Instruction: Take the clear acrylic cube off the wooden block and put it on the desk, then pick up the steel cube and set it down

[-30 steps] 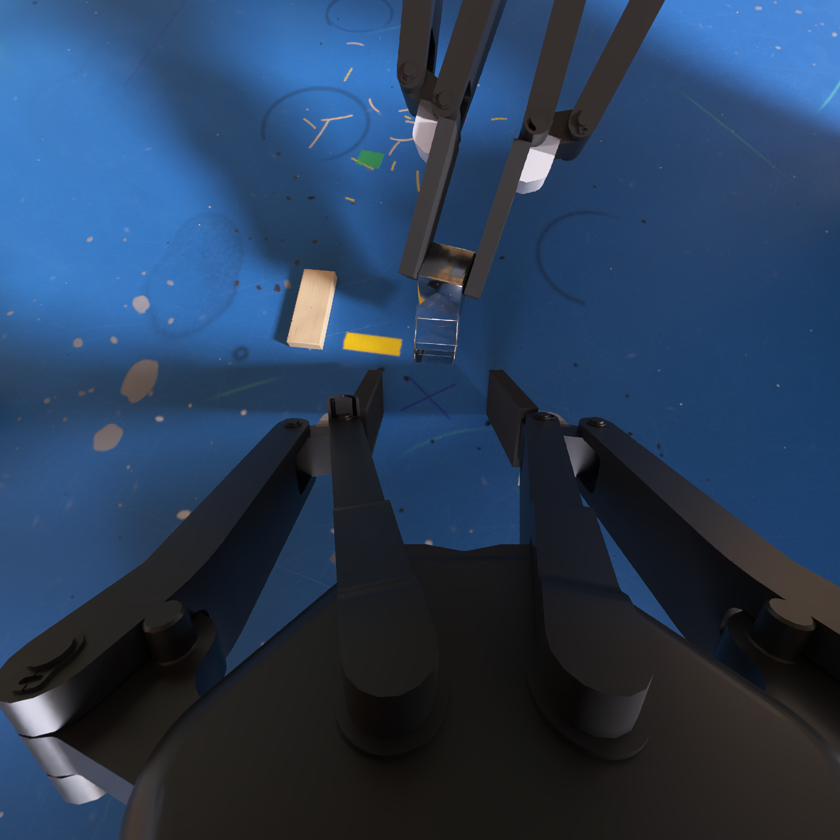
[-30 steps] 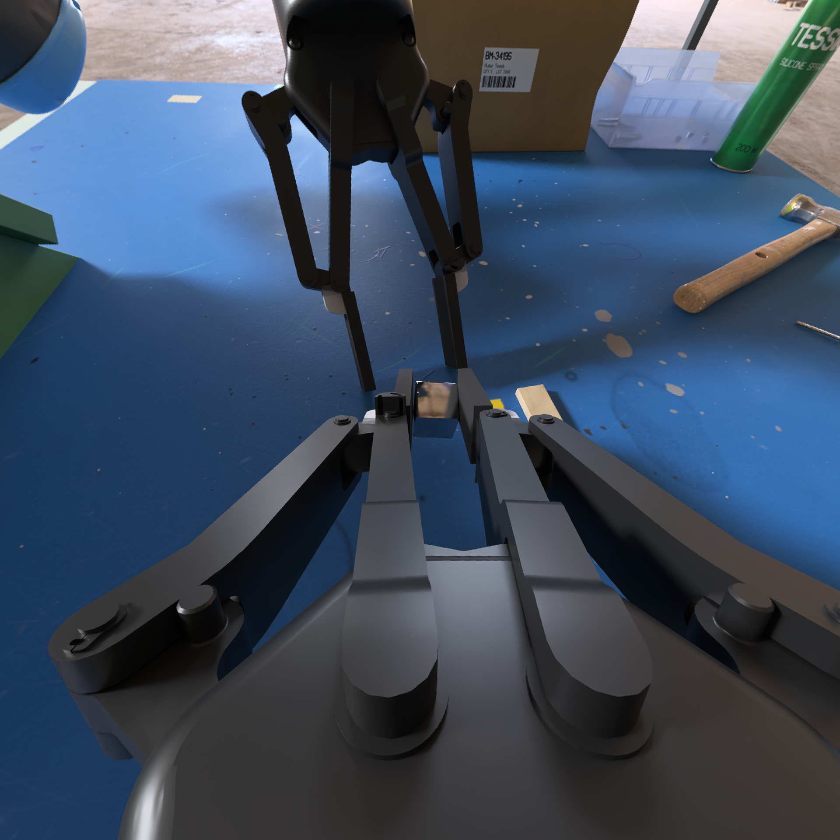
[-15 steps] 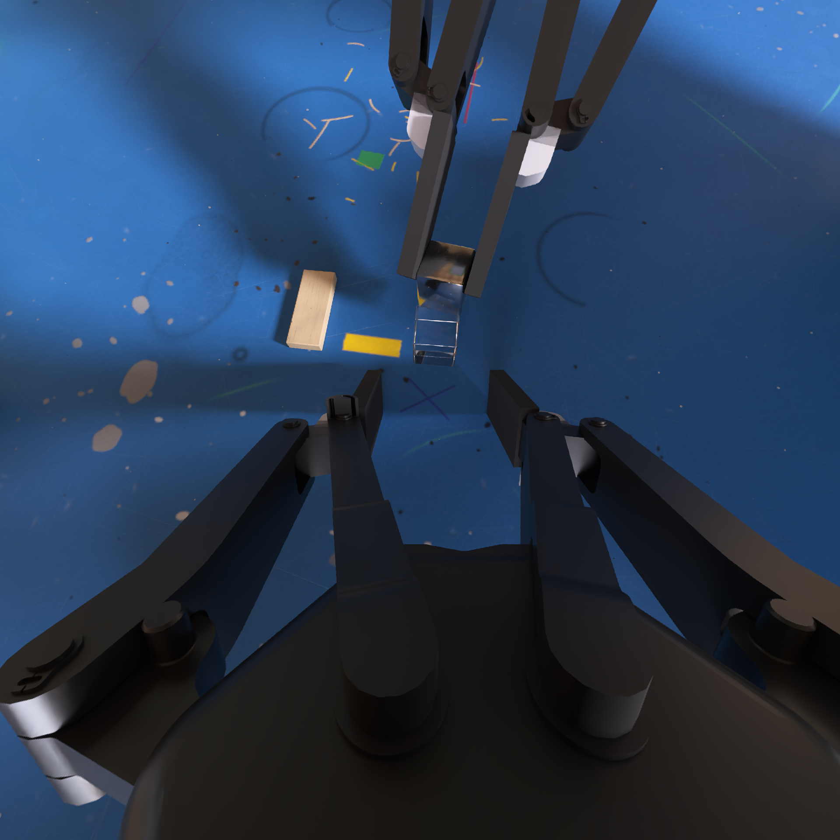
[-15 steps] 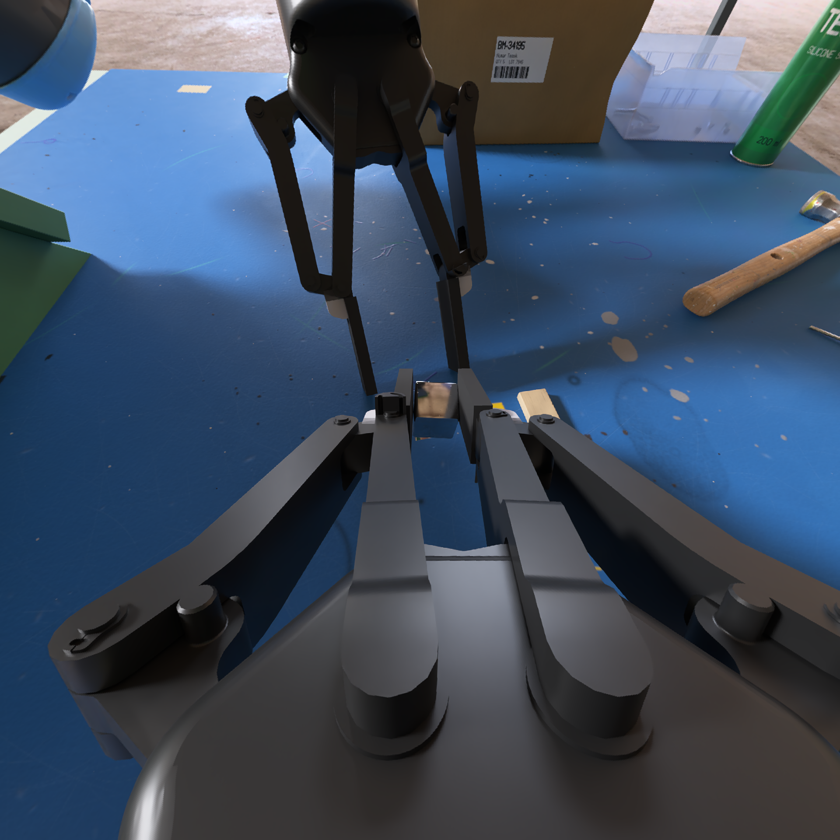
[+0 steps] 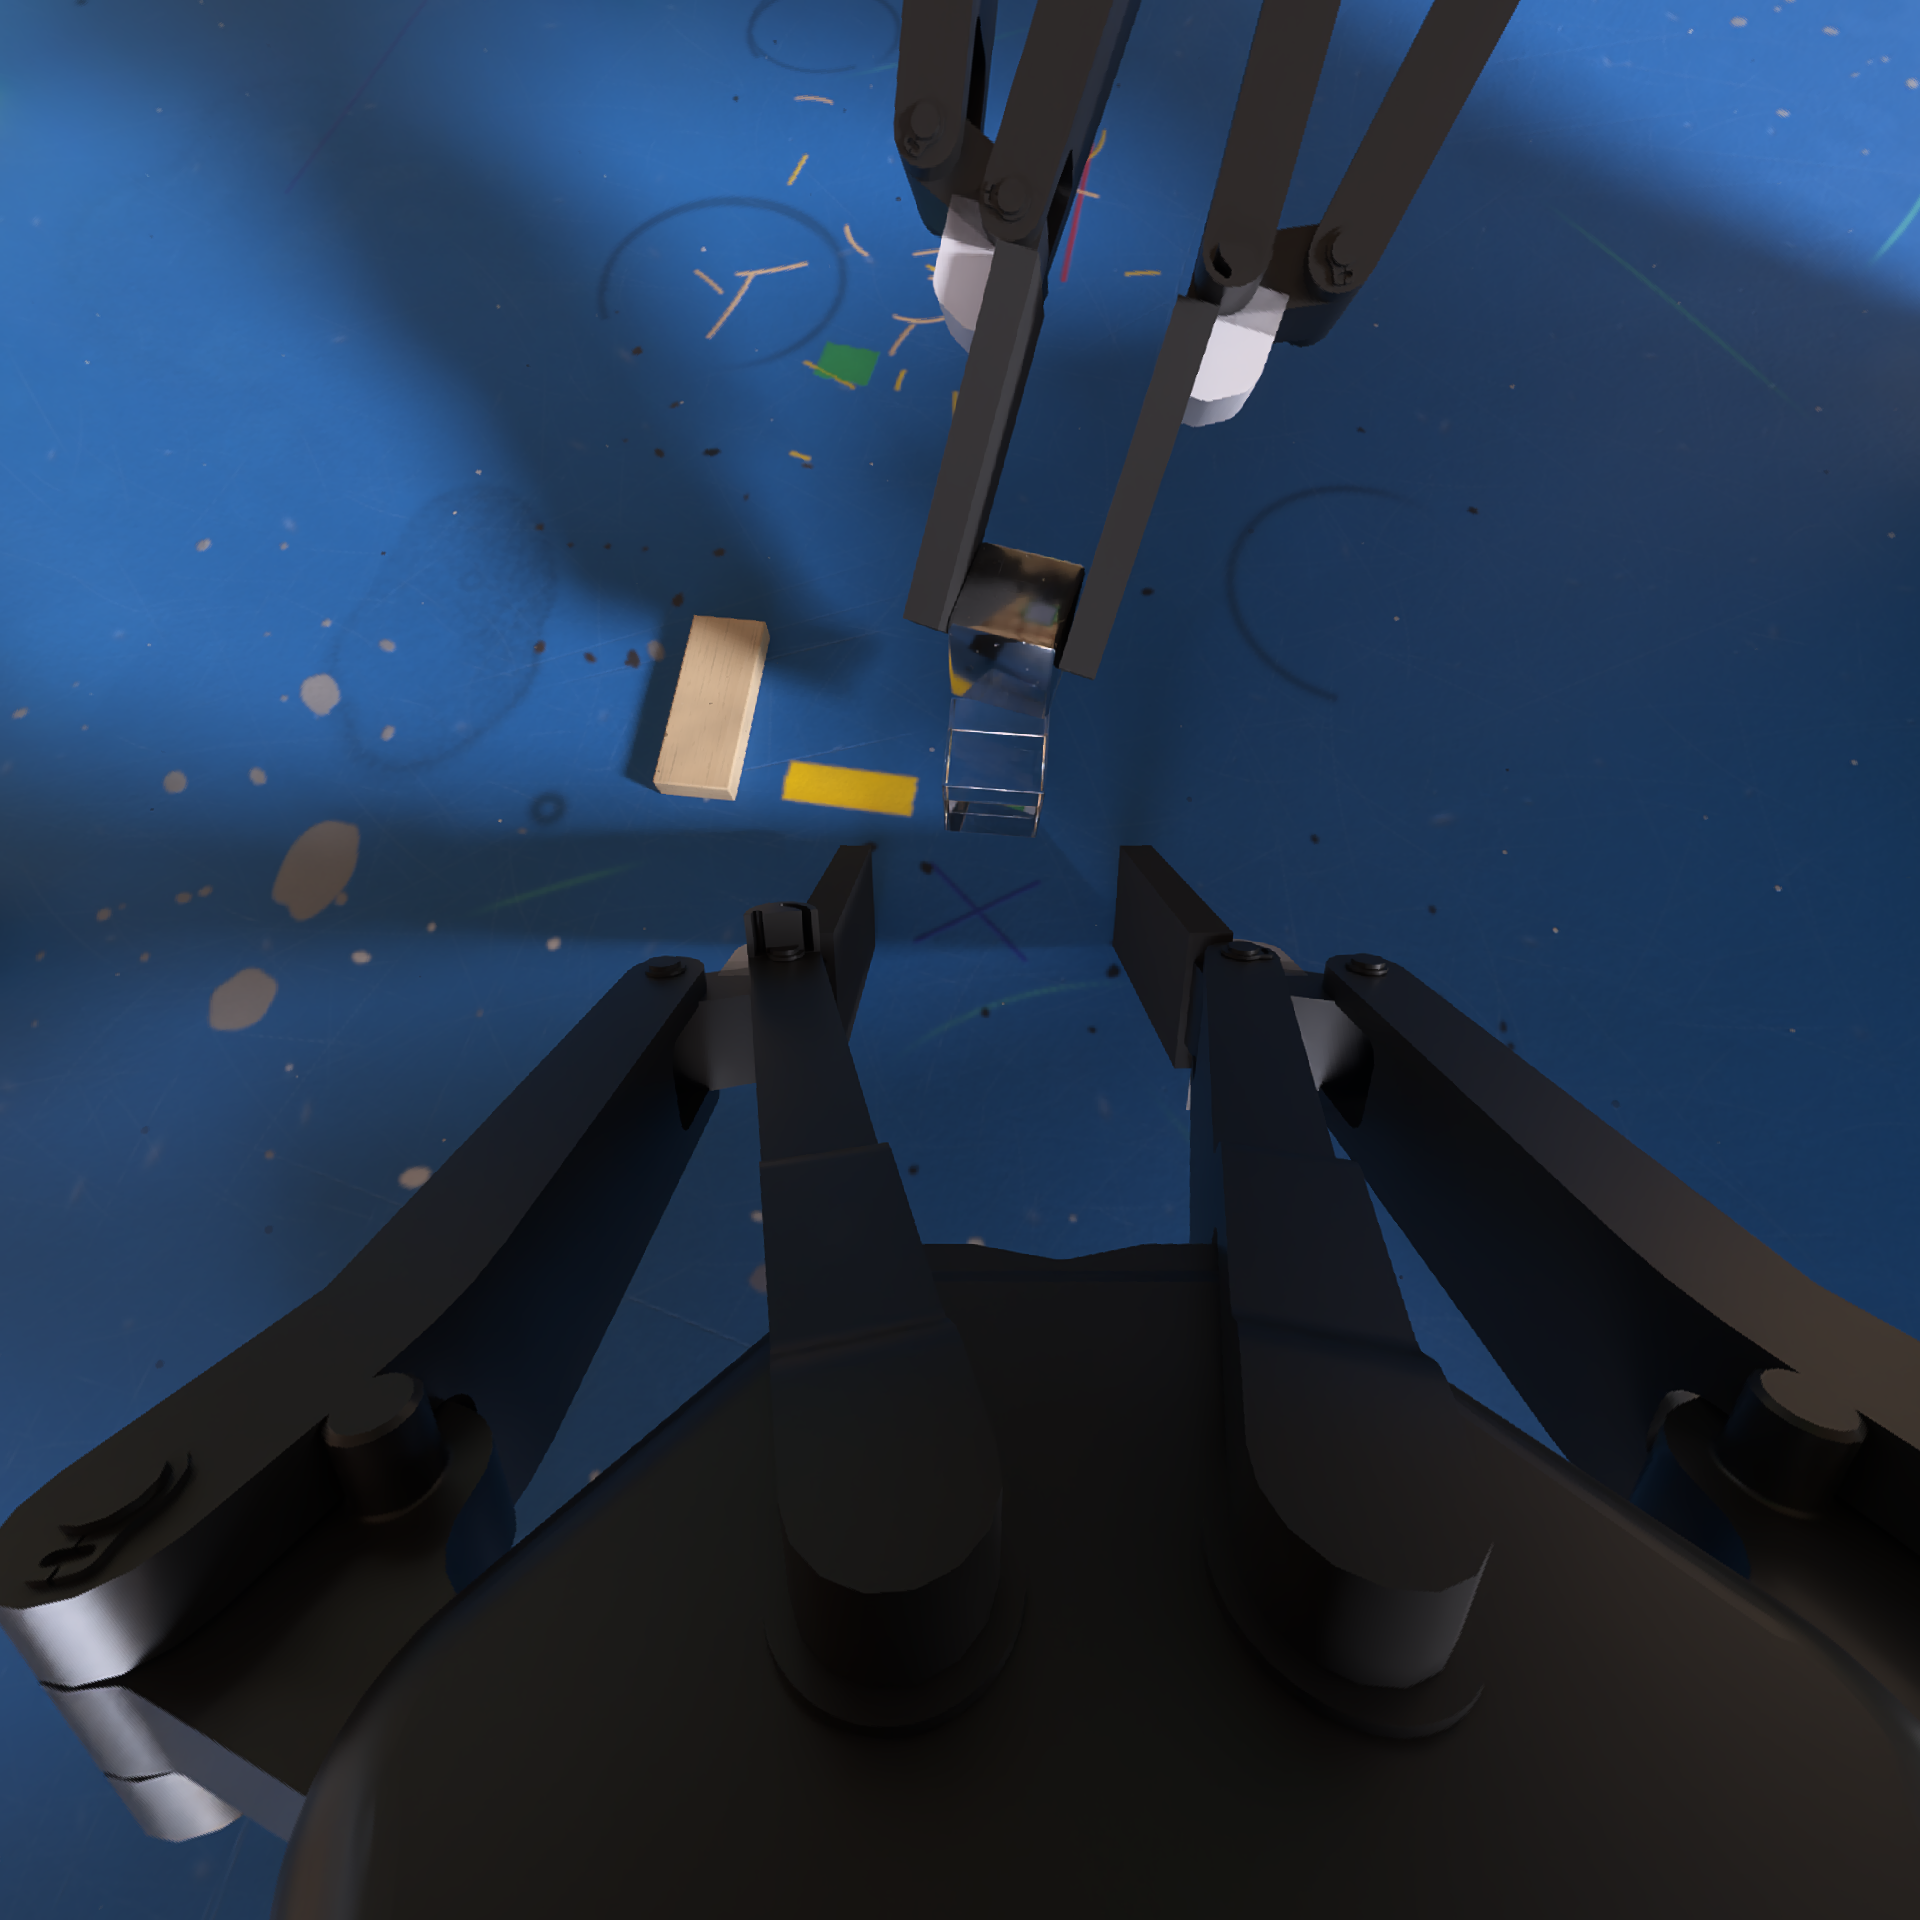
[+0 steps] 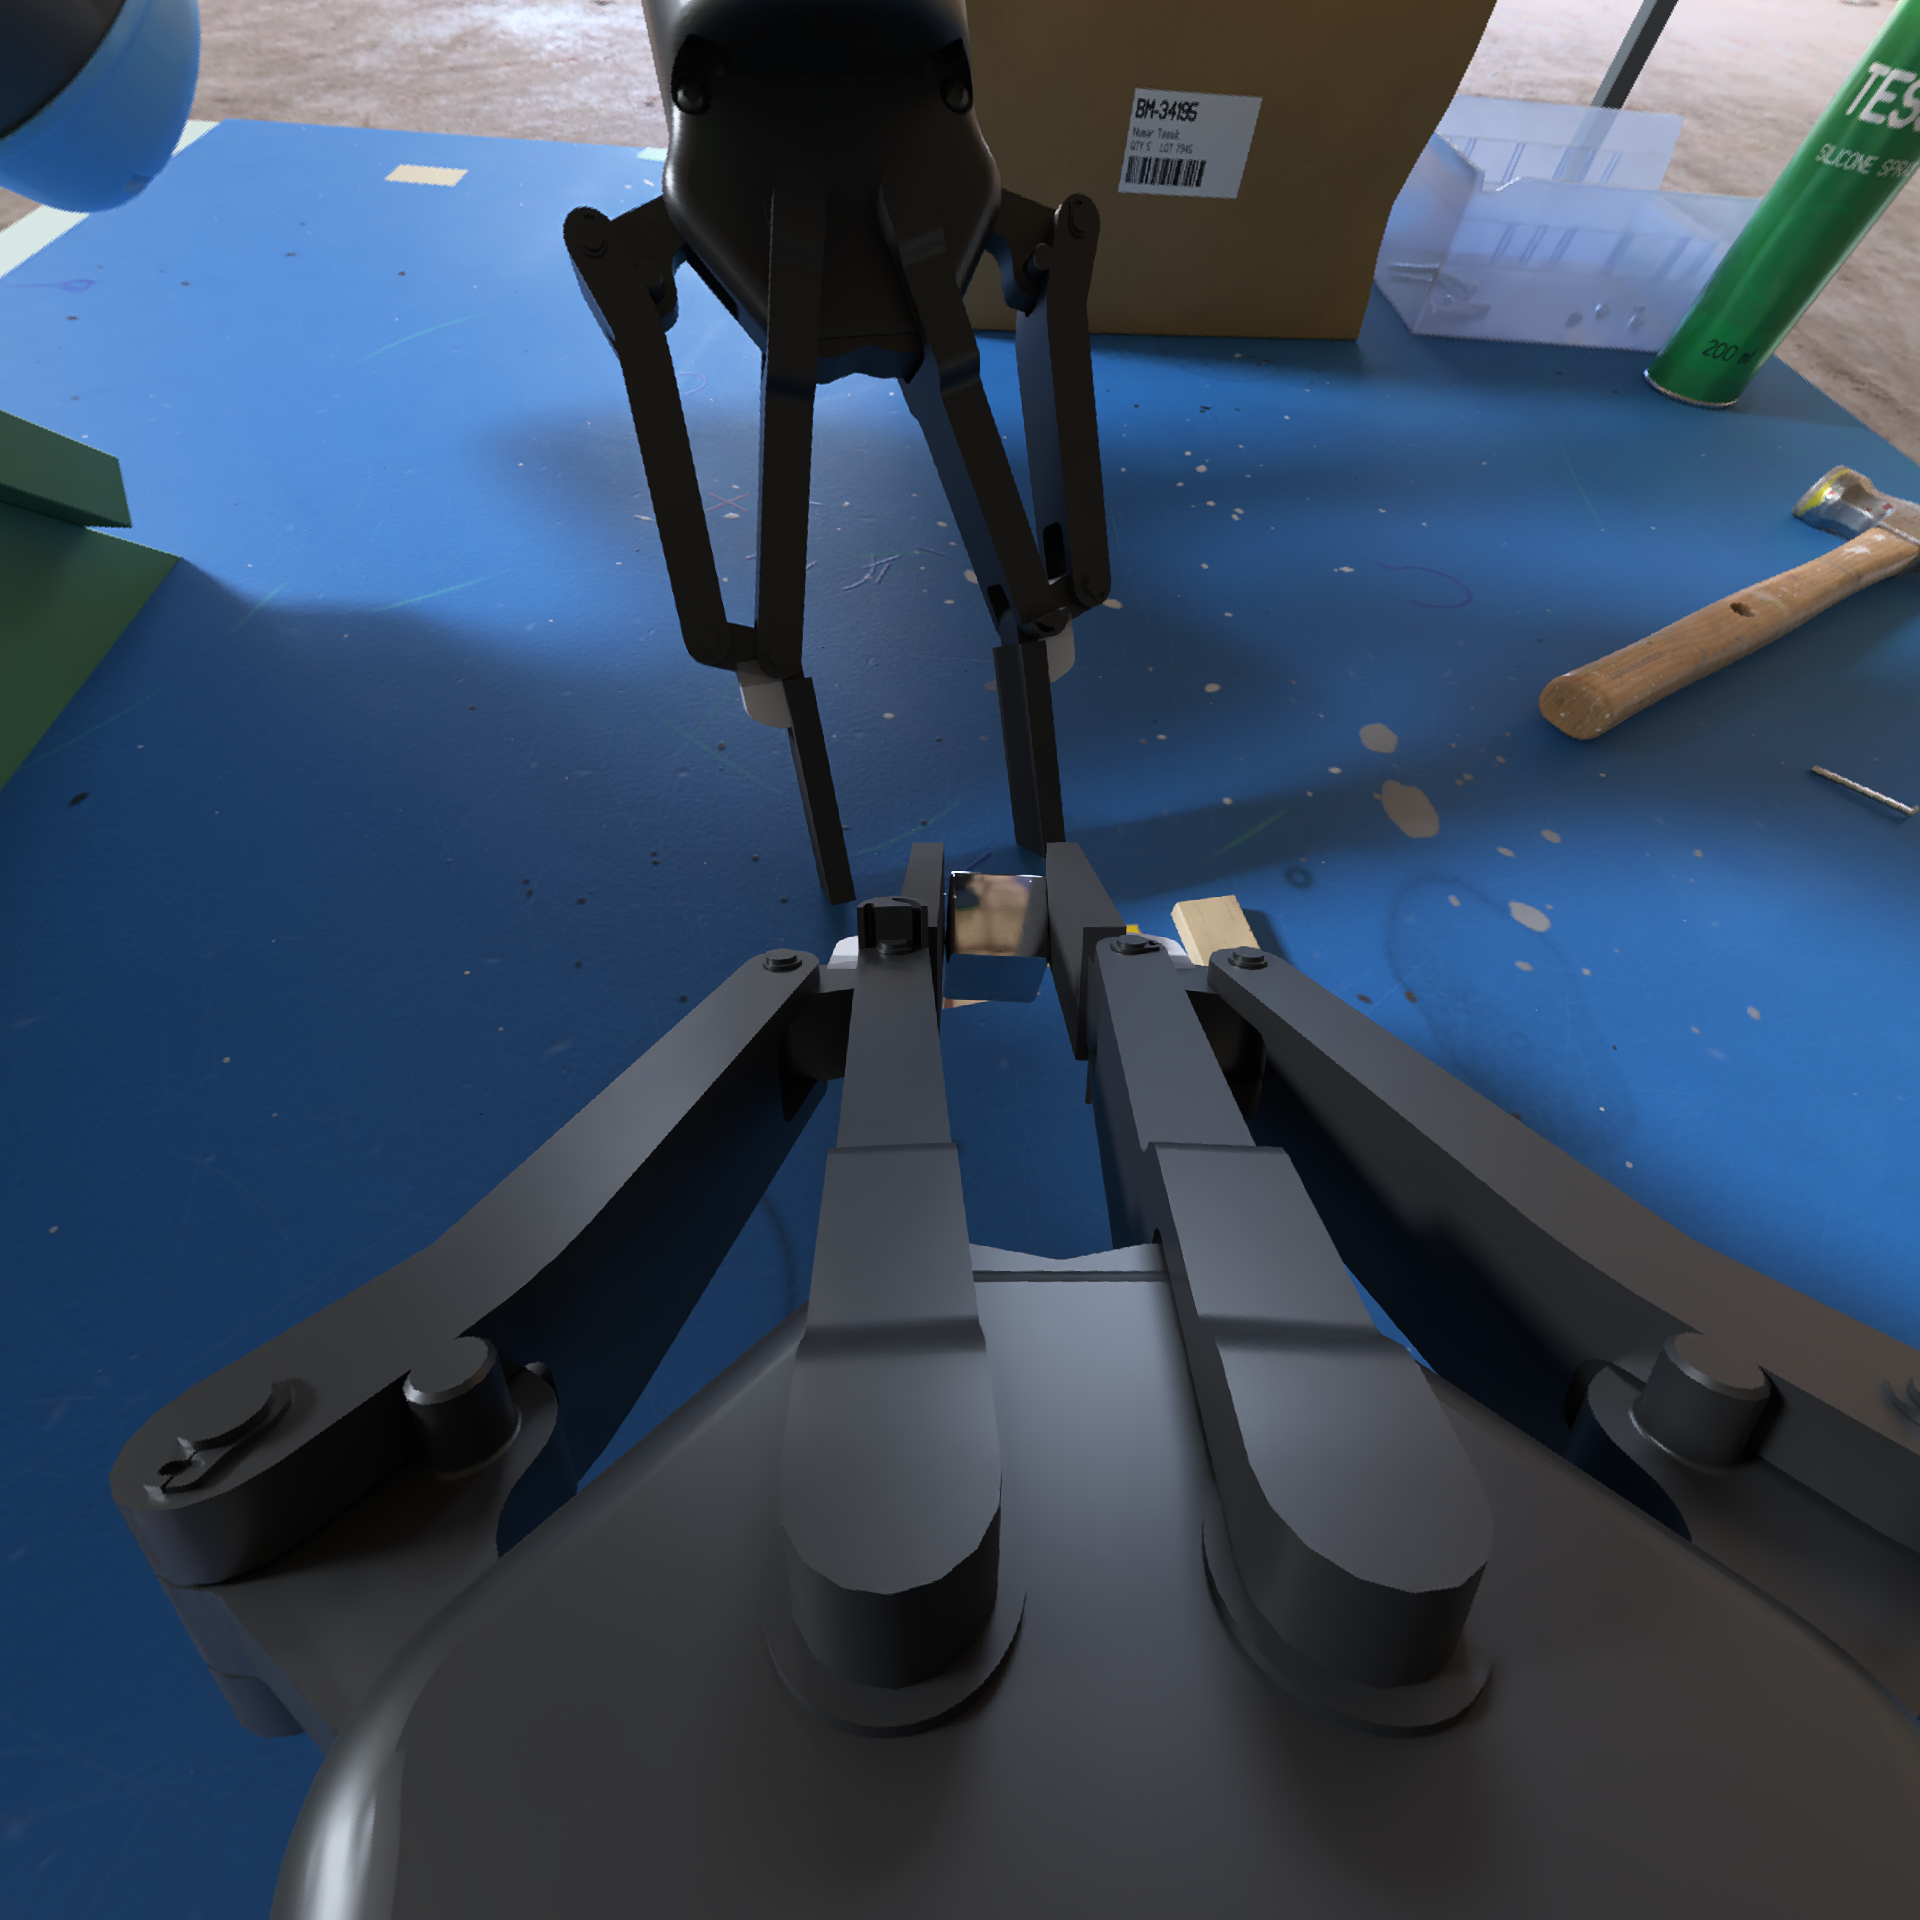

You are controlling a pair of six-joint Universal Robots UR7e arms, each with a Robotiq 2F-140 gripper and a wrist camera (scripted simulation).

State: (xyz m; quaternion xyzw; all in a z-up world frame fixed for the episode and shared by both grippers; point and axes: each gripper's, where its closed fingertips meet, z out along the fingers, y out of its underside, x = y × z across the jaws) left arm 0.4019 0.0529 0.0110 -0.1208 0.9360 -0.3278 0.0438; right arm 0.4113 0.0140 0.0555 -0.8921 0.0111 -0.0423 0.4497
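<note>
The clear acrylic cube [image 5: 992, 779] stands on the blue desk [image 5: 1455, 831], to the right of the wooden block [image 5: 712, 722], which lies flat. My right gripper [image 5: 1013, 639] reaches in from the far side and is shut on the steel cube [image 5: 1018, 603], held directly over the acrylic cube; I cannot tell whether they touch. My left gripper [image 5: 997, 904] is open and empty, just in front of the acrylic cube. In the right wrist view, the steel cube [image 6: 995, 914] sits between my right gripper's [image 6: 997, 883] fingers, with the wooden block [image 6: 1210, 925] at the right.
A yellow tape strip [image 5: 850, 790] lies between block and cube. At the back stand a cardboard box [image 6: 1195, 239], a clear plastic tray [image 6: 1558, 249] and a green spray can [image 6: 1787, 229]. A hammer [image 6: 1714, 634] lies at the right, and a green object [image 6: 62, 540] at the left.
My right gripper has shifted slightly with the steel cube still in it. My left gripper stays open and still. The acrylic cube and wooden block have not moved.
</note>
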